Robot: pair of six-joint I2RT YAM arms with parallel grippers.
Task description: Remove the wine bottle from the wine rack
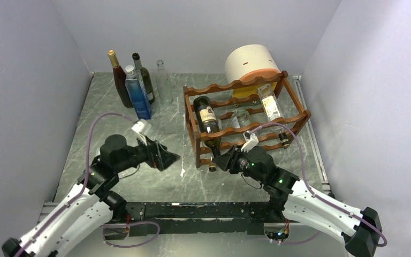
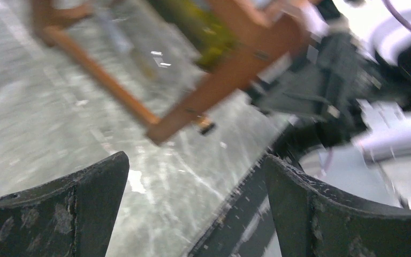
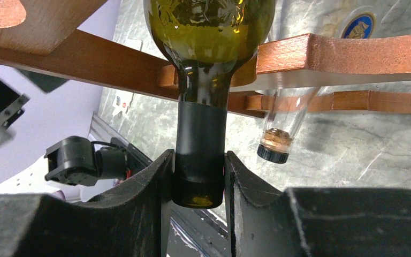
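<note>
Snugly, right gripper (image 3: pixel 199 170) on wine bottle (image 3: pixel 210 32) neck, outside wine rack (image 3: pixel 326 53) edge

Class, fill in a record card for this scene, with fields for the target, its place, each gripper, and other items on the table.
target: wine bottle, dark green glass
place: lying in the wine rack, neck toward the arms
right gripper: shut on the bottle's neck
left gripper: open, holding nothing
other items: standing bottles at the far left; white-and-orange cylinder behind the rack
</note>
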